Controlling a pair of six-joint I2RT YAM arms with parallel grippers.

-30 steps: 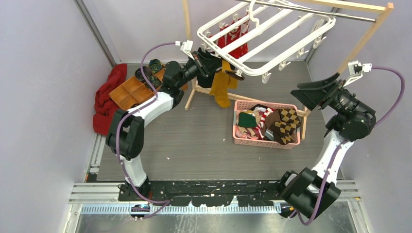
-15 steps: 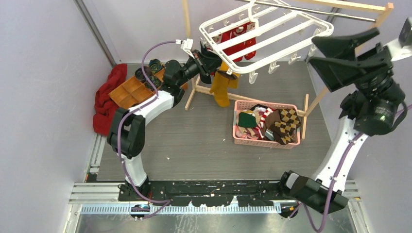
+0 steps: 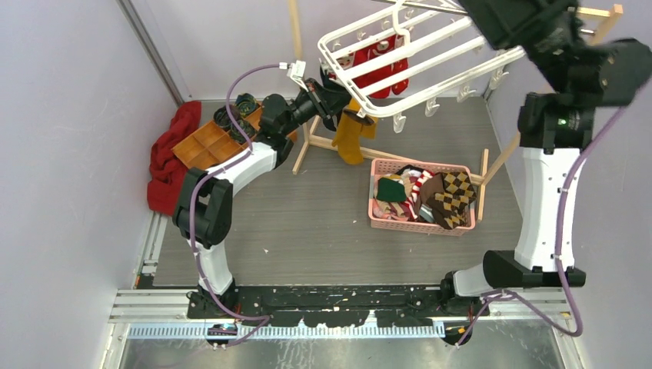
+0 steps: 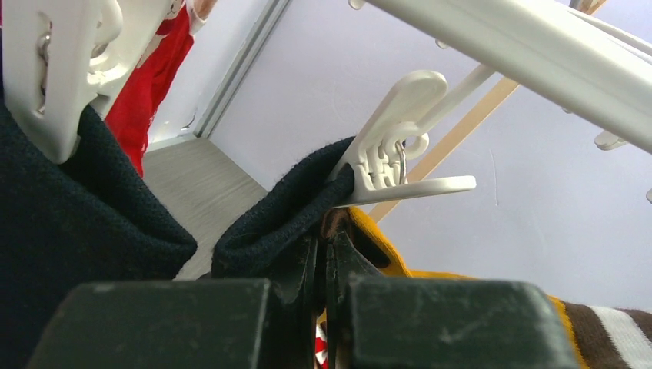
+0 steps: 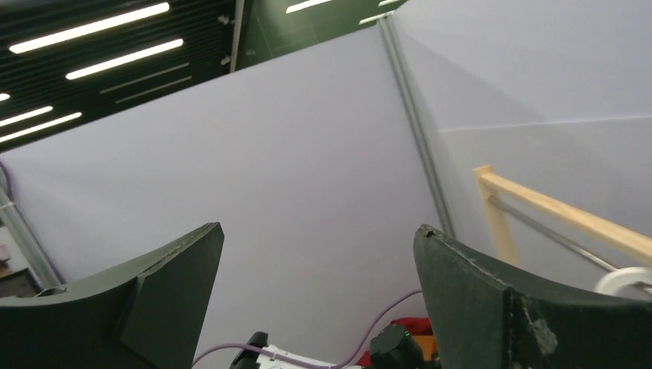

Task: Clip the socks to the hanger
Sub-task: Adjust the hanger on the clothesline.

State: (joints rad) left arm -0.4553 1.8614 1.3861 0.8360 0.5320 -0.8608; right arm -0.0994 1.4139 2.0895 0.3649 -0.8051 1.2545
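The white hanger (image 3: 442, 92) hangs tilted from the rack rod, with red patterned socks (image 3: 377, 61) clipped on it. My left gripper (image 3: 338, 104) is at its front left corner, jaws shut on the cuff of the mustard-yellow sock (image 3: 352, 137), which hangs below. In the left wrist view the gripper (image 4: 323, 246) sits just under a white clip (image 4: 388, 150) that pinches a black sock (image 4: 284, 207); the mustard sock (image 4: 384, 246) lies to its right under the hanger bar (image 4: 538, 54). My right gripper (image 3: 511, 23) is raised above the hanger's far right, open and empty (image 5: 319, 254).
A pink basket (image 3: 419, 227) with more socks, including a brown argyle one (image 3: 454, 192), stands mid-table. A red cloth (image 3: 169, 154) and a wooden tray (image 3: 207, 146) with dark rolled bundles lie at the left. The wooden rack (image 3: 500, 157) stands at the back.
My right arm has swung up from beside the basket to above the hanger's right end. The hanger has shifted and tilted. My left gripper has held its place.
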